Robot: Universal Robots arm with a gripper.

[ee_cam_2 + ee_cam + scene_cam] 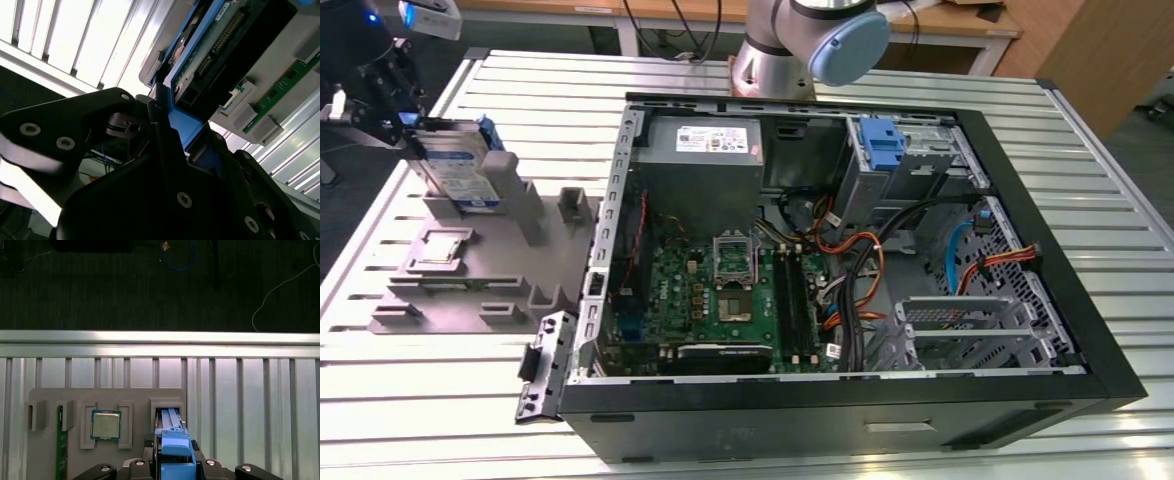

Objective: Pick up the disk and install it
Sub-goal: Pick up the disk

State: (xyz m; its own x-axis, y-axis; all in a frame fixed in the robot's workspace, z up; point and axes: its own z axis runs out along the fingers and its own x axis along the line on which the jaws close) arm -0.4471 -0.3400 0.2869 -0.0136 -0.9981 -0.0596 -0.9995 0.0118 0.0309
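We see the disk (454,168) as smooth silver metal with a paper label and glossy blue plastic rails (174,440). Gripper (159,117) looks matt black. Table (547,80) is ribbed metal with a dull sheen. Holder (454,290) is matt grey plastic. Computer case (854,420) is matt black, chip (105,424) is shiny metal.

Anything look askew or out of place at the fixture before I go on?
Nothing stands out. The disk stands upright in the gray fixture, the tool closed on its blue rail; the chip lies flat in its pocket.
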